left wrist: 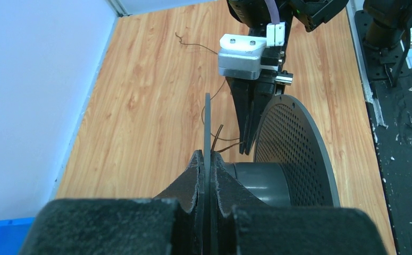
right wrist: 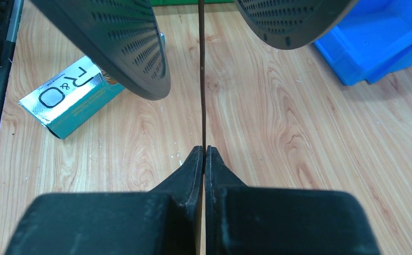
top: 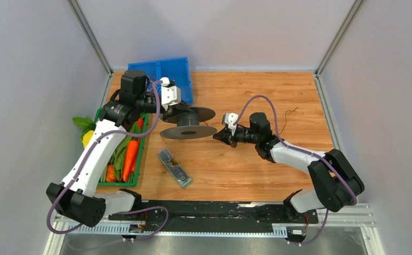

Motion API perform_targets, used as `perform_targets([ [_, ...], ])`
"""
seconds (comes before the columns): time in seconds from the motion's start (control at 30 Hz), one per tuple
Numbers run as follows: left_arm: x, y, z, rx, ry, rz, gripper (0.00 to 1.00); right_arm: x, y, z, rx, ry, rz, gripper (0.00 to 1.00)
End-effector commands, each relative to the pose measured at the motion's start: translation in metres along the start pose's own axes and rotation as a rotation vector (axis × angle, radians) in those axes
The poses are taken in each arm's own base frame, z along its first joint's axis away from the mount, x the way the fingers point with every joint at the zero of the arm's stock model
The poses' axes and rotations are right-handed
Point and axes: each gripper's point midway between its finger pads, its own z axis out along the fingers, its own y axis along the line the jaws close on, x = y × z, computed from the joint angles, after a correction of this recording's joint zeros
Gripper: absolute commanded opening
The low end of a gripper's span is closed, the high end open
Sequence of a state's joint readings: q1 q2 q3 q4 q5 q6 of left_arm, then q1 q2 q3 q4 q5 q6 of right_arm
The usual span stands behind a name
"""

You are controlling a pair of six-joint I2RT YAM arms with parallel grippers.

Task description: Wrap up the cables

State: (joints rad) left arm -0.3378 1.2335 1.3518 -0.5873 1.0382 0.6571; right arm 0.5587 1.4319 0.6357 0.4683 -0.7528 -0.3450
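A dark grey spool with two perforated flanges is held up above the wooden table. My left gripper is shut on the edge of its rear flange, with a finger on each side of the rim. The other flange and the hub show to the right of it. My right gripper is shut on the thin brown cable, which runs taut from my fingertips up between the flanges. The cable's loose end trails on the table at the right.
A teal box lies in front of the spool and shows in the right wrist view. A green basket of vegetables stands at the left. A blue bin is at the back left.
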Motion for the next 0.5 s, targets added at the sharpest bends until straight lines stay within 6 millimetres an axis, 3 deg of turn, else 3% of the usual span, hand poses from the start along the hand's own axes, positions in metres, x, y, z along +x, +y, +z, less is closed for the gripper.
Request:
perform_targets([
  [0.0,-0.047,0.007,-0.01,-0.028,-0.101,0.138,0.0,0.008,0.0,-0.009,0.021,0.031,0.018,0.0],
  [0.3,-0.051,0.016,-0.009,-0.062,-0.112,0.108,0.0,0.014,-0.009,-0.018,0.05,0.05,0.048,0.02],
  [0.43,-0.065,0.032,-0.008,-0.108,-0.147,0.035,0.0,-0.008,-0.026,-0.02,0.091,0.026,0.09,0.6],
  [0.47,-0.068,0.038,-0.007,-0.127,-0.151,-0.001,0.0,-0.017,-0.032,-0.022,0.112,0.016,0.087,0.67],
])
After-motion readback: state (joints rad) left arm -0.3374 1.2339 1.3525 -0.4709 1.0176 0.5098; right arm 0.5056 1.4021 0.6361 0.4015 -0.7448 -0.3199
